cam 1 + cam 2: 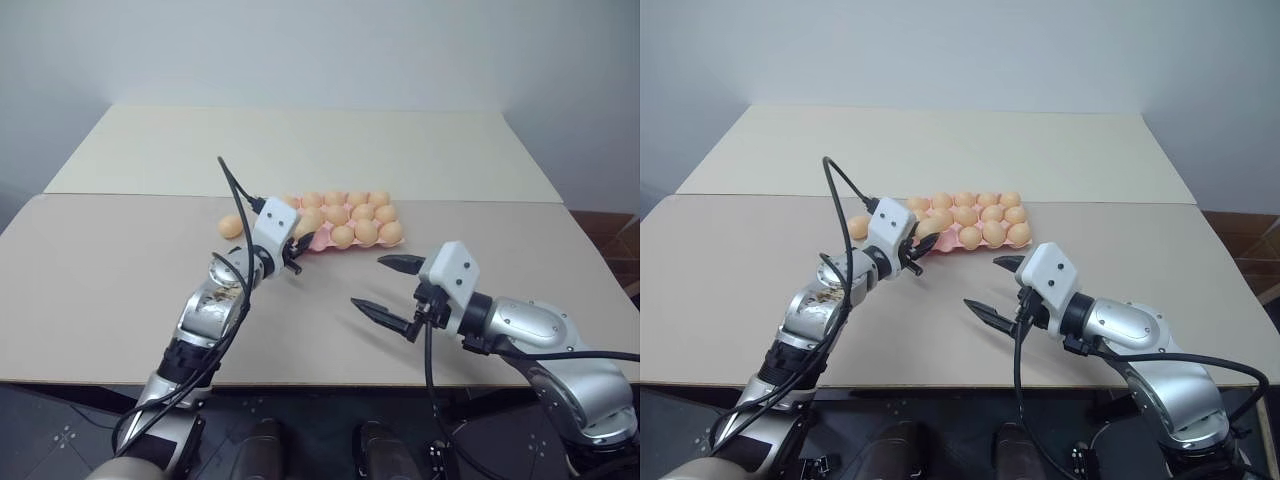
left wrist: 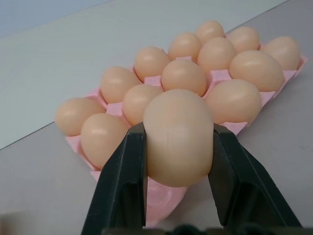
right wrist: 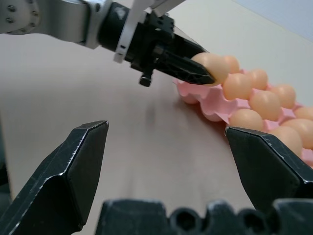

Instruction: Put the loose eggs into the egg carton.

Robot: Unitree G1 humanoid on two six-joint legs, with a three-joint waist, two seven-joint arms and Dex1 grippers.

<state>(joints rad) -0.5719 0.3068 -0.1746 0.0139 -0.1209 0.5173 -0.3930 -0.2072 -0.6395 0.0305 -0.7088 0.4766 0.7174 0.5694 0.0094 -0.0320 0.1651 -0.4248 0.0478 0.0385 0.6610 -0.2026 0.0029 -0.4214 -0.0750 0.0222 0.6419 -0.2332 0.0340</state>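
One egg is pinched in the left hand just above the near corner of the egg carton, probably to drop it into the empty cup there. Right hand waits spread (holding nothing) above the bench; one loose egg lies beside the carton.

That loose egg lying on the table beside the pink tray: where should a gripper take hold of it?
Probably across the loose egg's widest middle, coming down from above. It lies alone on the table just off the egg carton's left end, with open space around it for fingers on opposite sides, as the left gripper holds its egg.
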